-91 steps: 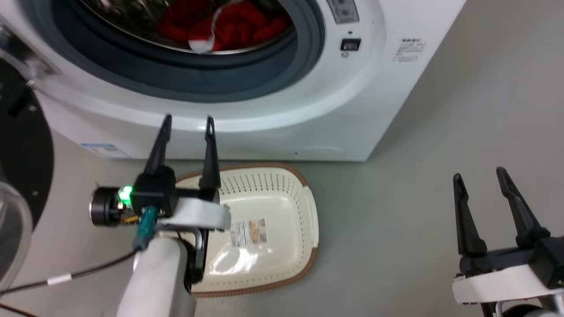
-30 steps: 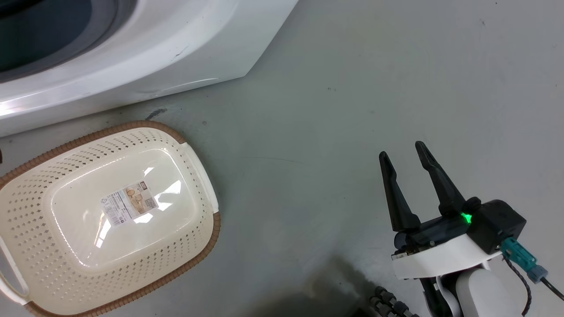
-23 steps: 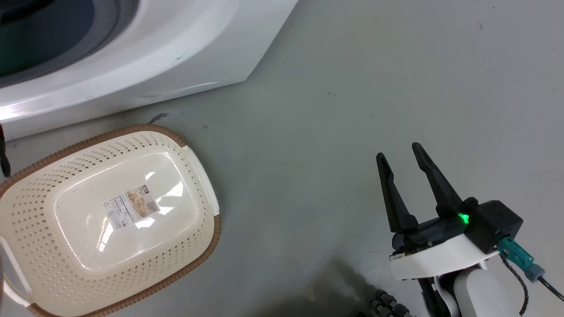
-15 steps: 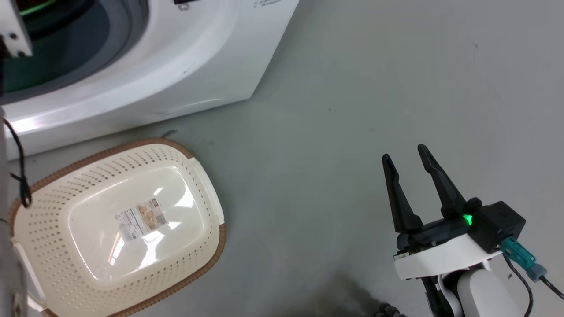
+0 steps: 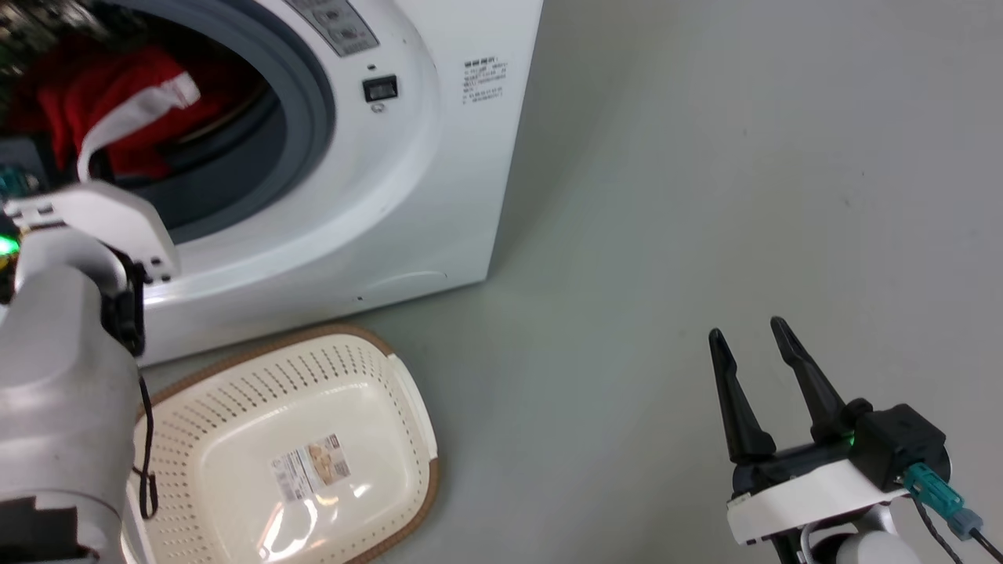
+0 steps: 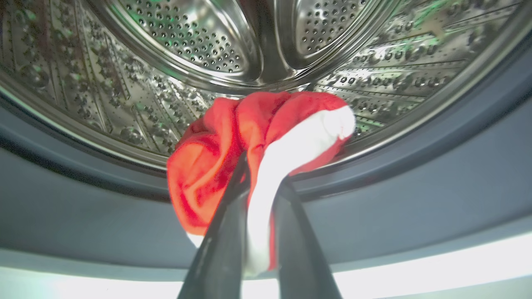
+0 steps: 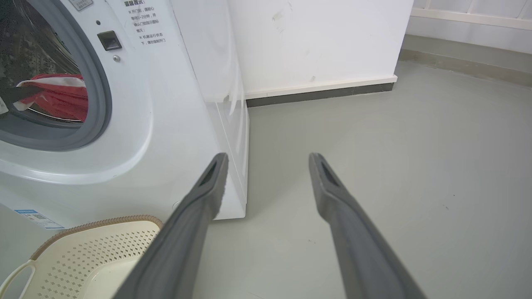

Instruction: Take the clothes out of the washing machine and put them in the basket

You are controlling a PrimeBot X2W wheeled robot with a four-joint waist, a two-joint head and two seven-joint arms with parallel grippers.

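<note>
– Left tool [image 6: 264, 174], through its own wrist camera: what has it got?
– It is clamped on the clothes [image 6: 208, 166]. A white stripe runs down between the two fingers, which stand almost together, and the red bunch bulges over their tips and off to the left. The bundle hangs at the lip of the steel drum [image 6: 199, 37], above the grey door seal [image 6: 415, 199].
– And from the head?
– A pale wrist plate at the porthole of the washing machine [image 5: 439, 196] hides those fingers, and the left forearm [image 5: 55, 376] crosses the lower left. The clothes [image 5: 102, 102] lie in the drum just past that wrist. The basket [image 5: 329, 368] sits on the floor [image 5: 666, 196] right before the machine, a paper label on its bottom.
– Right tool [image 5: 746, 329]?
– Lower right, over bare floor, well apart from basket and machine, fingers spread, gripping nothing.
– Its wrist camera?
– Same: the right tool [image 7: 269, 155] gapes wide, pointing past the machine's corner [image 7: 166, 124]. The clothes [image 7: 62, 101] show red in the porthole at upper left with a dark finger across them. The basket [image 7: 104, 245] is at lower left.
</note>
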